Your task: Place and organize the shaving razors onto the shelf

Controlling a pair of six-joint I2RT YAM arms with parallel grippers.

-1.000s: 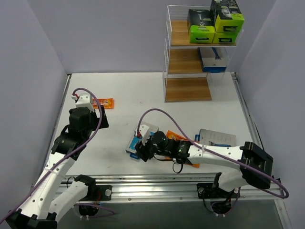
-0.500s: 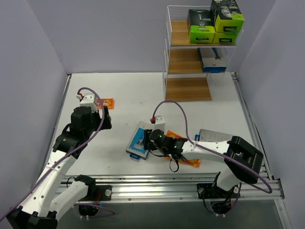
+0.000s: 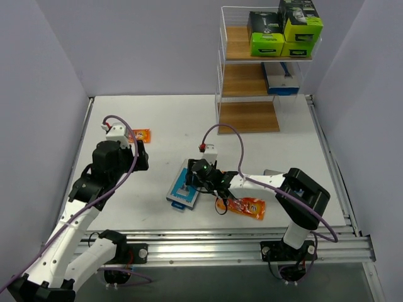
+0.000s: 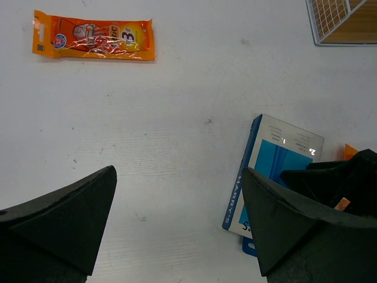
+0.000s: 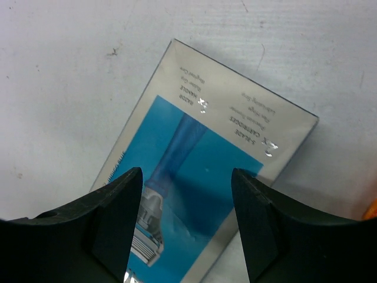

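The blue razor card point(image 4: 277, 171) carries "HARRY'S" along its dark blue side edge, seen from the left wrist. The right wrist view shows short lines of dark print, upside down, at its grey end point(image 5: 247, 118), too small to read surely. The orange packet point(image 4: 94, 38) shows a large "3".

A white table point(image 3: 189, 119), flecked with faint dark scuff marks point(image 4: 208, 121), sits between pale lavender walls point(image 3: 145, 44). An aluminium rail point(image 3: 208, 242) runs along its near edge.
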